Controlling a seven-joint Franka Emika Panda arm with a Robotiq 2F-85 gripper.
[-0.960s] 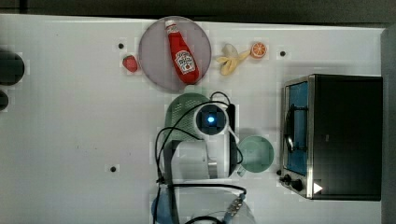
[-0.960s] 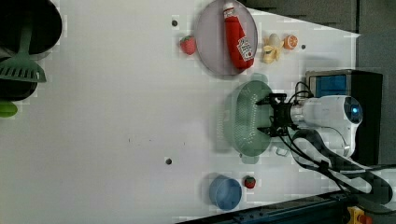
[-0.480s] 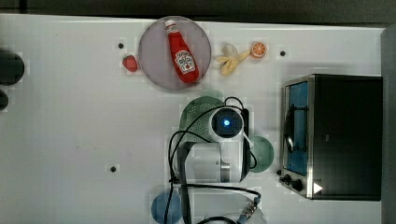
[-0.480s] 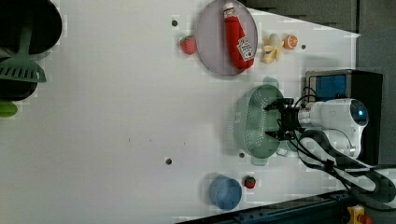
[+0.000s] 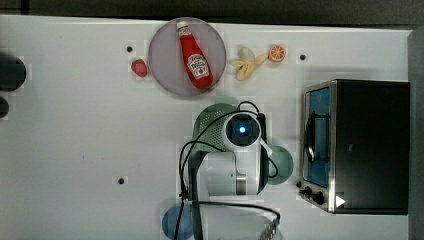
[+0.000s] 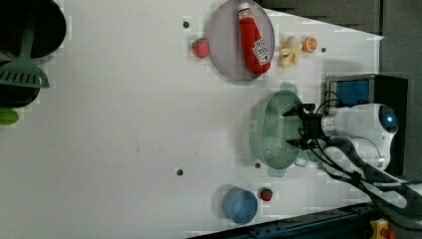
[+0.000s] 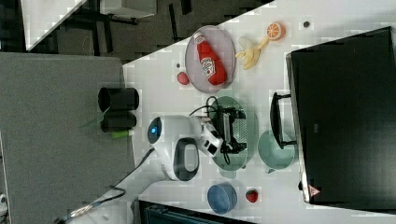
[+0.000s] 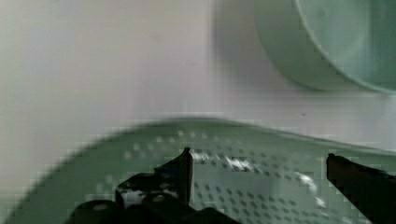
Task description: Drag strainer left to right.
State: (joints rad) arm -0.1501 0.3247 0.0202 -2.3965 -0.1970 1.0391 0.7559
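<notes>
A: Where is the strainer [image 6: 271, 130] now?
B: On the white desk [image 6: 124, 124], just beside the mint mug [image 5: 280, 165], near the black oven [image 5: 360, 145], w/ the grey plate [image 6: 226, 45] and ketchup bottle [image 6: 254, 37] above it in the left view.
A: And the gripper [image 6: 293, 128]?
B: Inside the bowl, fingers [image 8: 180, 170] wide apart, no grip on the wall.

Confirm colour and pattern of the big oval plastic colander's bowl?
Pale mint green, dotted with small holes. The oval plastic colander shows best in the left view.
</notes>
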